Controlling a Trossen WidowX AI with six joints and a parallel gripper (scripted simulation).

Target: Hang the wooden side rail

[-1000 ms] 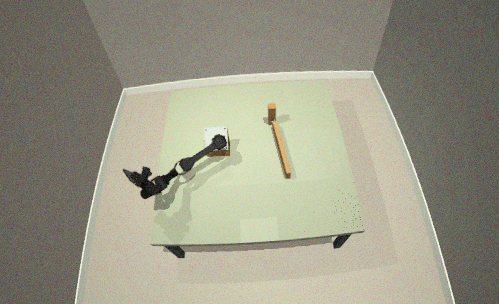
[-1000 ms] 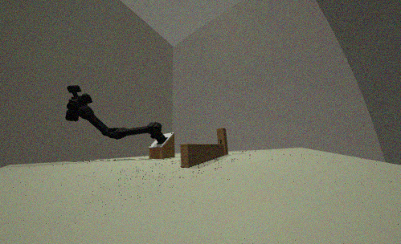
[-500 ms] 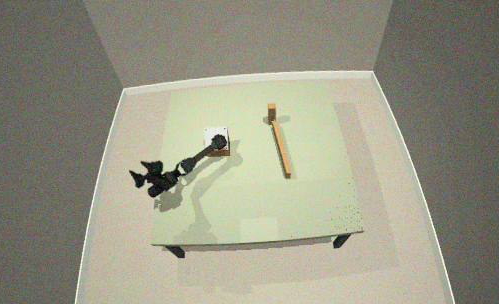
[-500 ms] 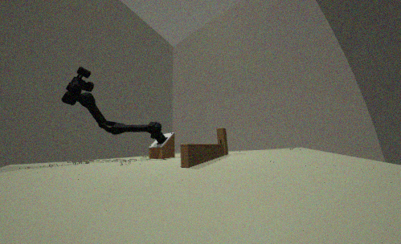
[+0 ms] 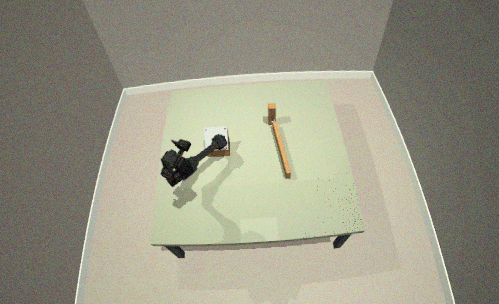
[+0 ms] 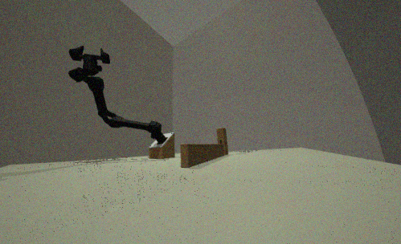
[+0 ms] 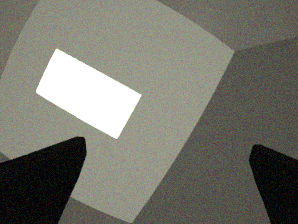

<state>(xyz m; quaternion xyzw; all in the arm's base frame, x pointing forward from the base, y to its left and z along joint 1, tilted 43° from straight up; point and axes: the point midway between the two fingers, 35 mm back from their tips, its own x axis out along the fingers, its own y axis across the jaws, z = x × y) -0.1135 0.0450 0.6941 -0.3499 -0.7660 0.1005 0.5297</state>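
Observation:
The wooden side rail (image 5: pixel 281 149) (image 6: pixel 200 154) stands on its narrow edge, its far end on the table. Its other end meets the foot of the upright headboard post (image 5: pixel 272 114) (image 6: pixel 222 138). A tiny pale spot shows at that joint in the top view, but the hooks, slot and pins are too small or hidden, so I cannot tell whether the hooks sit on the pins. My gripper (image 6: pixel 91 51) (image 7: pixel 172 151) is open and empty, raised high above the table's left side, well away from rail and post. Its fingers point upward.
The arm's base sits on a wooden block with a white sloped top (image 5: pixel 211 134) (image 6: pixel 169 138), left of the post and rail. The green table (image 5: pixel 239 200) has its front edge below in the top view. The wrist view shows walls and a bright white rectangle (image 7: pixel 89 94).

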